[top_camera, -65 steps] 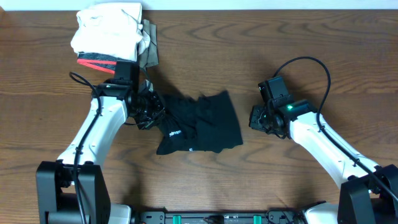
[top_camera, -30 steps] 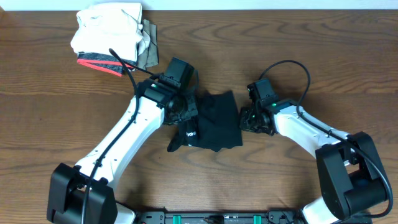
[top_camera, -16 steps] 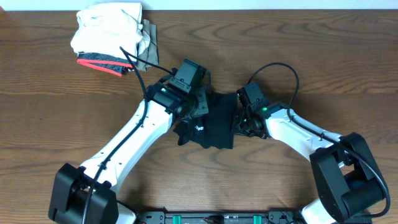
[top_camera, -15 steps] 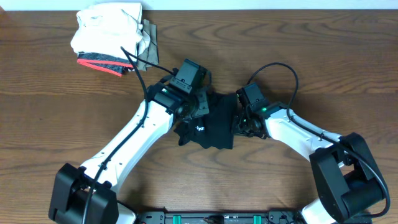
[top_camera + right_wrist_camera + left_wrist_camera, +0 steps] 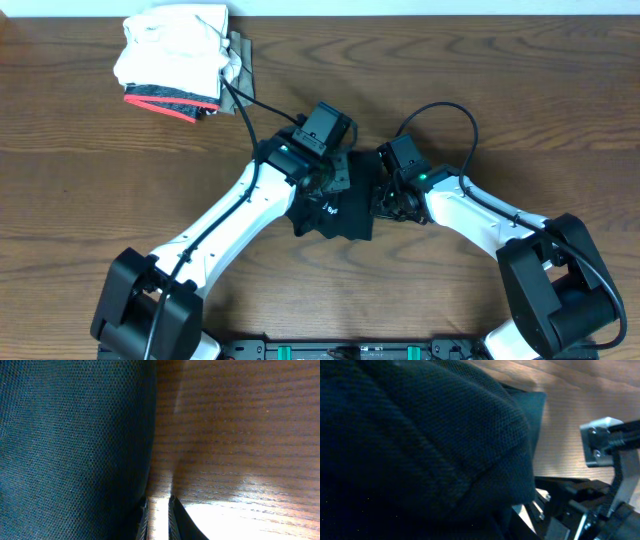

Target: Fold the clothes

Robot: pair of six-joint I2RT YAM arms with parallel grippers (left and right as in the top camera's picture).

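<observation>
A black garment (image 5: 345,215) lies bunched at the table's middle, its left part lifted and carried over toward the right. My left gripper (image 5: 332,182) is above it and opening, letting go of its fabric. In the left wrist view the black cloth (image 5: 420,435) fills the left part of the frame and hides the jaws. My right gripper (image 5: 383,203) is at the garment's right edge. In the right wrist view its fingers (image 5: 157,515) are nearly together on bare wood, right beside the cloth edge (image 5: 75,435), with nothing between them. The right arm's gripper also shows in the left wrist view (image 5: 605,485).
A stack of folded clothes (image 5: 175,55) sits at the back left: white on top, a red-edged dark piece below, an olive piece at its side. The brown wooden table (image 5: 500,100) lies all around. The two arms are close together at the middle.
My left gripper has dragged the garment's left edge to the right, over the rest, so the cloth is narrower. My right gripper moved left to the garment's right edge and stayed there.
</observation>
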